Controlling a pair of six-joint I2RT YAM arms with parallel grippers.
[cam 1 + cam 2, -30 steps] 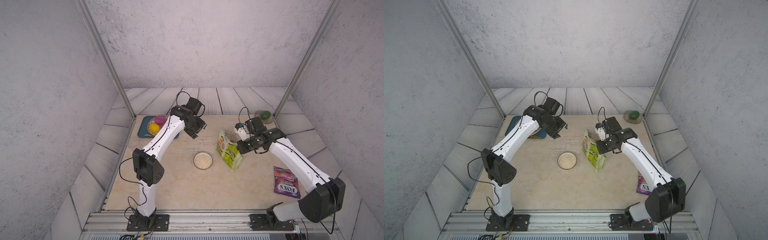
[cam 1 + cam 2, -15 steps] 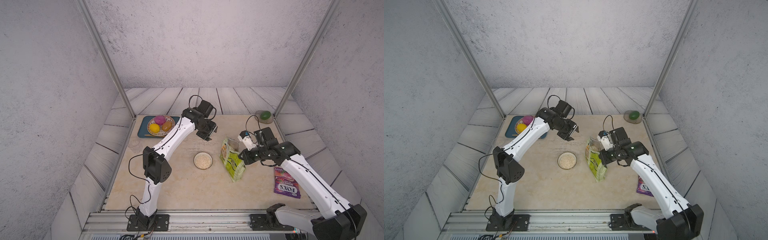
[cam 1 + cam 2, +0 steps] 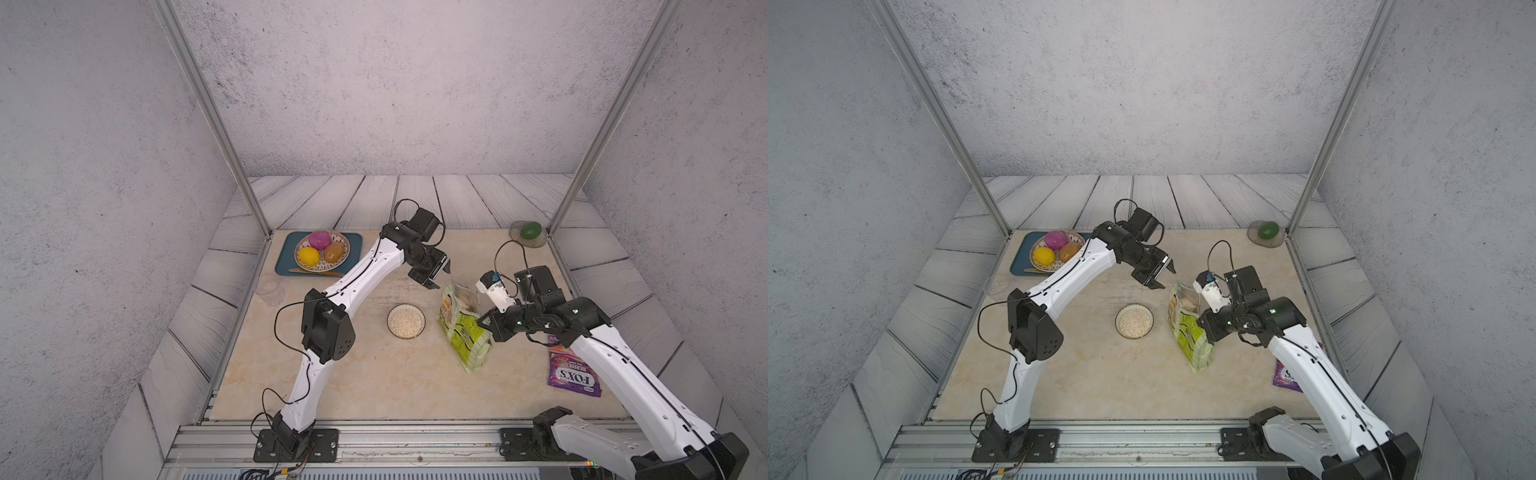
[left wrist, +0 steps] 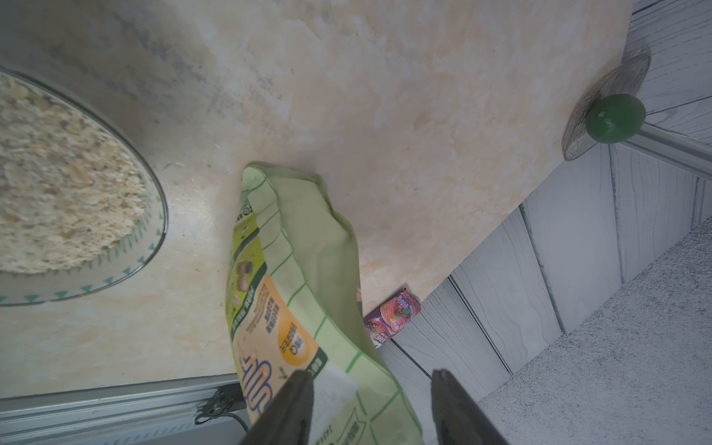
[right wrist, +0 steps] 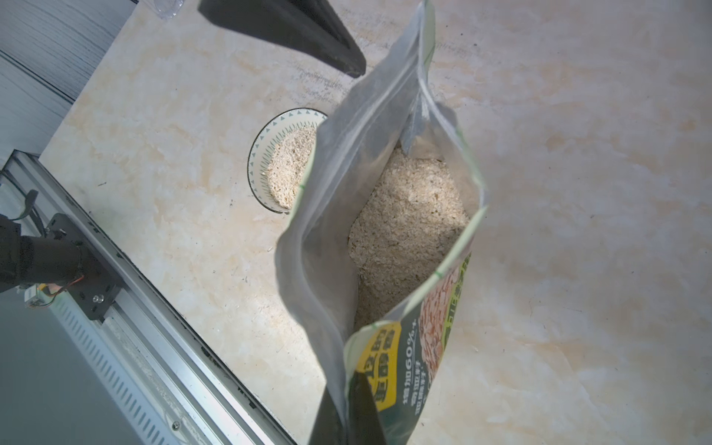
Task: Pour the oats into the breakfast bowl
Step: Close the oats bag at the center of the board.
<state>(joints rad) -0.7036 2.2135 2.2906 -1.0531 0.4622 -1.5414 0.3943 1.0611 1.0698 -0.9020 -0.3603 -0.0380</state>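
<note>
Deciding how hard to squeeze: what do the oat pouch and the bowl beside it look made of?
The oat pouch looks like thin flexible plastic film, printed outside, dull grey foil-like lining inside; its walls crease and sag. The breakfast bowl is probably glazed ceramic, white with dark painted marks; its thin rim looks rigid and glossy, though melamine cannot be excluded.
</note>
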